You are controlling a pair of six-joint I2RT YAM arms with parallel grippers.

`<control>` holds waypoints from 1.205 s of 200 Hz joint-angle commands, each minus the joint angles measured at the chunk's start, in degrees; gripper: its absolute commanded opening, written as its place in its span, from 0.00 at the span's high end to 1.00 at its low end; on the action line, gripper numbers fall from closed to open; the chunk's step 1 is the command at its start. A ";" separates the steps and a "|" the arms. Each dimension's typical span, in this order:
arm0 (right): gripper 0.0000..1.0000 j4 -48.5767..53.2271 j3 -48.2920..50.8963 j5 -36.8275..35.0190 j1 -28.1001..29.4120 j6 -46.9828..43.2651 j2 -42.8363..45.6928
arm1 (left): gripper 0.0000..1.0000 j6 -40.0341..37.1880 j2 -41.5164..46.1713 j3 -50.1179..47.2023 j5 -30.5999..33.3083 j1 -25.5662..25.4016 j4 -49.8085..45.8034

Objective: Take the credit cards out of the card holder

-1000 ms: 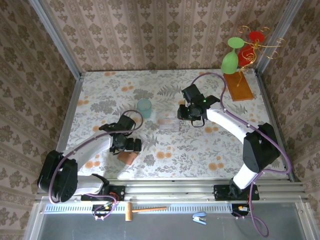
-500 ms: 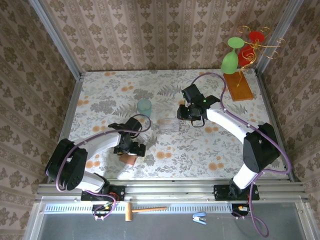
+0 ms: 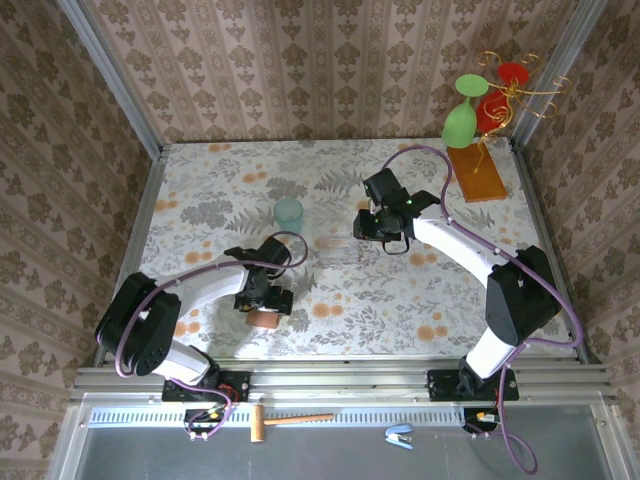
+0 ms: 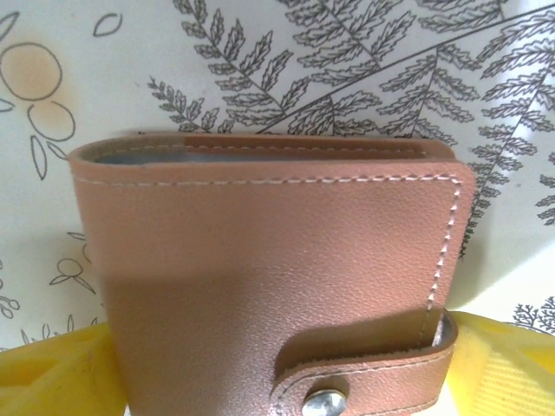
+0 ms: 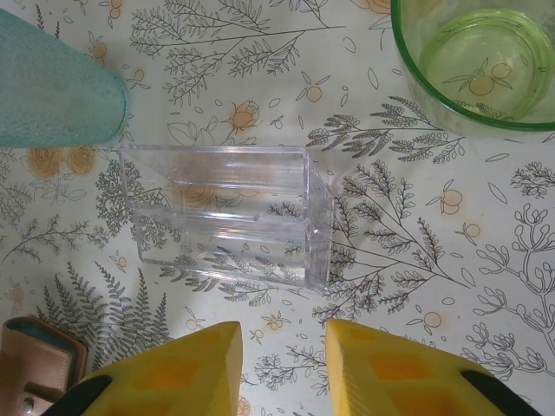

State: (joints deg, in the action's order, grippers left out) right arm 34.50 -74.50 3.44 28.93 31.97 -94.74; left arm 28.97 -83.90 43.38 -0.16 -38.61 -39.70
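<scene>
Where the left gripper [image 3: 264, 300] hangs low over the near left part of the table [image 3: 400, 300], the card holder [image 4: 269, 269] lies flat and closed beneath it. It is a tan, fine-grained leather rectangle with rounded corners and pale stitching along its edges. A leather strap [image 4: 364, 377] wraps its side and ends at a round metal stud [image 4: 325, 404]. A grey-blue lining shows at the far edge. The left yellow fingers [image 4: 52, 381] stand wide on either side of the holder, close against its edges; whether they press it I cannot tell.

The right gripper [image 5: 283, 336] hovers with its jaws partly apart and nothing between them. Just beyond it sits a clear, hard plastic box [image 5: 225, 212] with stepped inner walls. A frosted teal cup [image 5: 52, 87] and a green glass tumbler [image 5: 473, 61] stand further off.
</scene>
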 commanded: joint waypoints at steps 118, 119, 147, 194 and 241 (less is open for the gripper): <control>0.69 -1.52 2.55 1.79 0.34 0.64 2.18 | 0.18 8.21 -1.65 7.30 0.60 -7.03 1.01; 0.69 -1.53 2.66 1.76 0.34 0.64 2.19 | 0.18 8.34 -1.81 7.45 0.60 -7.15 1.07; 0.69 -2.12 3.44 1.82 0.34 0.32 2.72 | 0.16 10.96 -6.05 12.04 1.41 -10.62 1.48; 0.69 -2.24 5.23 2.01 0.34 -0.33 4.01 | 0.16 16.44 -11.75 16.86 1.60 -13.97 3.60; 0.69 -3.17 7.67 2.29 0.26 -0.16 5.68 | 0.15 19.99 -13.67 15.90 1.13 -13.98 6.05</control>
State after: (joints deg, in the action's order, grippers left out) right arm 32.12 -68.31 4.97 28.93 31.75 -91.42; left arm 45.39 -96.44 59.07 1.13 -52.36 -34.85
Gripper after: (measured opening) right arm 0.310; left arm 0.847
